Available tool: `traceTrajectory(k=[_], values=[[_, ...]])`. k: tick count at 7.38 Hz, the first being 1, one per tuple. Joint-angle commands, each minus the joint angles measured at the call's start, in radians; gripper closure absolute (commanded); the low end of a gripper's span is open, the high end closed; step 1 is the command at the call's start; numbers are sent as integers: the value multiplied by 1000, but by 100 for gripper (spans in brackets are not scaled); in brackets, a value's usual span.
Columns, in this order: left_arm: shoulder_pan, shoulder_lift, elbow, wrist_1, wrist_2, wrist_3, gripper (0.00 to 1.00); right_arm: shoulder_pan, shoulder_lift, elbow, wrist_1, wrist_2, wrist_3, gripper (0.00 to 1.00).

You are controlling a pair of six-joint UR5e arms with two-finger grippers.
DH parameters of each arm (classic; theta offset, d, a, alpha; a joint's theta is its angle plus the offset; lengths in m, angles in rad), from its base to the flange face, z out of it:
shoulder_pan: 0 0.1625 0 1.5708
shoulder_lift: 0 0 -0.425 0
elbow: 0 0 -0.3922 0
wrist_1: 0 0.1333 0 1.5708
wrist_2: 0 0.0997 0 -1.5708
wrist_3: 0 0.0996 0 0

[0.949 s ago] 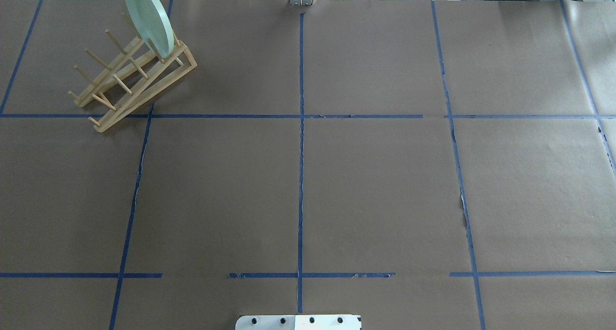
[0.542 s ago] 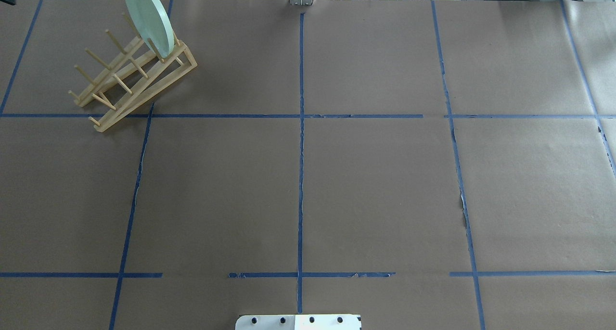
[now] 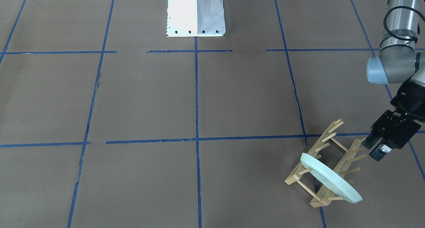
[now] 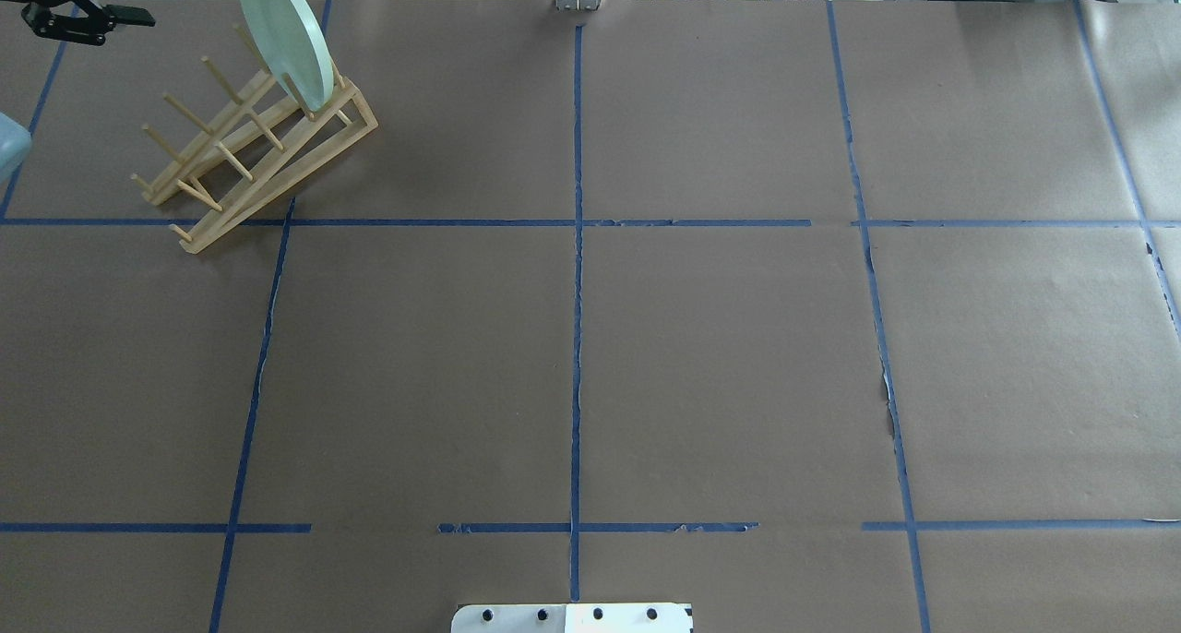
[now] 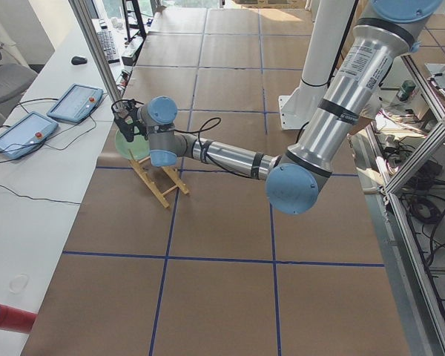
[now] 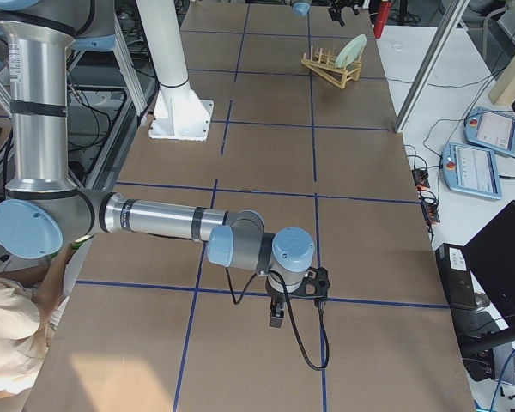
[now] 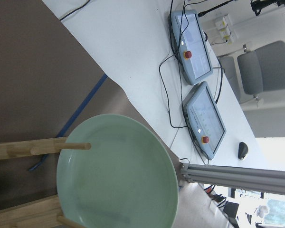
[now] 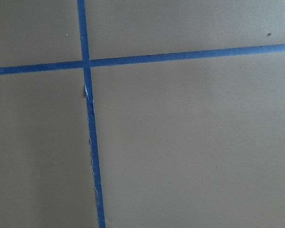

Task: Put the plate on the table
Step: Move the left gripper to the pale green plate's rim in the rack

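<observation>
**Front-facing view:** the plate (image 3: 328, 181) stands on edge between the pegs of the wooden rack (image 3: 332, 128), near the table's (image 3: 149, 98) far edge and close to the corner on the robot's left. The left gripper (image 3: 372, 150) hangs just beside the rack's other end. Its fingers are spread with nothing between them, and it is apart from the plate.

**Overhead view:** the left gripper (image 4: 106, 19) now juts in at the far left corner, and a pale blue arm joint (image 4: 9, 149) shows at the left edge. 0.9 s ago this corner held no arm, and 0.5 s ago only a dark sliver showed at the edge. The plate (image 4: 286, 38) and rack (image 4: 268, 153) sit exactly as they did. I judge that the reach for the plate has begun, while the grasp, lift and set-down are all still to do.

**Left side view:** the near arm stretches to the rack, its claw above the plate (image 5: 130, 144).

**Right side view:** the right gripper (image 6: 275, 313) hovers low over the table's near right part, well apart from the plate (image 6: 354, 49). It is spread open.

**Left wrist view:** the plate (image 7: 114, 175) faces the camera, with a peg (image 7: 73, 146) across its rim.

**Right wrist view:** only brown paper and blue tape (image 8: 90, 142) show.
</observation>
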Motion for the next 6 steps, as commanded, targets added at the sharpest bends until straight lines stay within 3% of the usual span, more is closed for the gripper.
traceTrajectory(k=[1, 3, 5, 6], values=[[48, -73, 97, -15, 105, -116, 0, 0, 0, -1, 0, 0, 0, 0], [51, -112, 168, -13, 133, -117, 4, 0, 0, -1, 0, 0, 0, 0], [51, -118, 177, -12, 146, -117, 37, 0, 0, 1, 0, 0, 0, 0], [51, -118, 177, -12, 146, -117, 62, 0, 0, 1, 0, 0, 0, 0]])
